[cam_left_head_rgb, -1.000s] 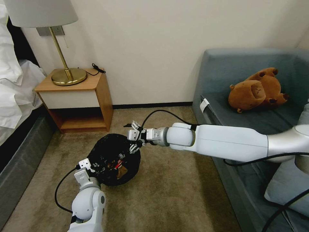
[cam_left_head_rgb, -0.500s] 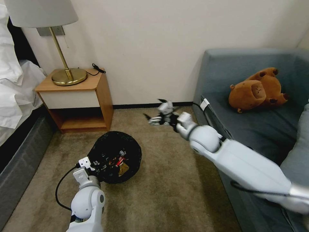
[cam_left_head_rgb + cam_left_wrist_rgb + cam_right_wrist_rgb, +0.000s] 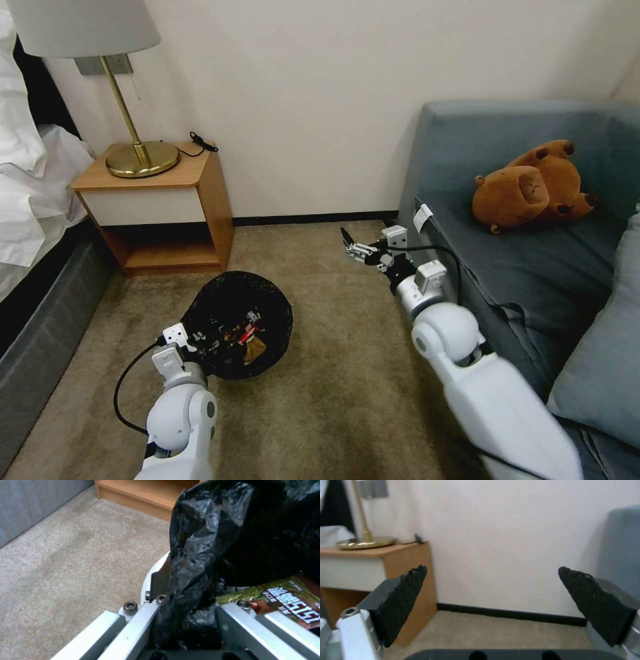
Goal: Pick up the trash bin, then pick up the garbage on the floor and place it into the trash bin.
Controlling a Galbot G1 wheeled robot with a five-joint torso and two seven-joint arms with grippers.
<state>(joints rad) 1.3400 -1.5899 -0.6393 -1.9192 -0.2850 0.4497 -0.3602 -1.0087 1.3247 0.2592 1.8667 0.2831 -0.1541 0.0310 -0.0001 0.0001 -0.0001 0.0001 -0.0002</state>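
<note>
Head view, trash bin (image 3: 238, 325) held up off carpet (image 3: 347, 393) near nightstand (image 3: 160, 200), white wall mostly hidden under black bag, wrappers (image 3: 248, 339) inside partly obscured, left gripper (image 3: 186, 620) clamped on bag-covered rim, right gripper (image 3: 357, 248) spread wide, holding nothing, beside sofa (image 3: 533, 267).

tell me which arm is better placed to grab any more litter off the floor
The right. The right gripper hangs open and empty over the carpet by the sofa, while the left gripper is clamped on the trash bin rim, holding it.
</note>
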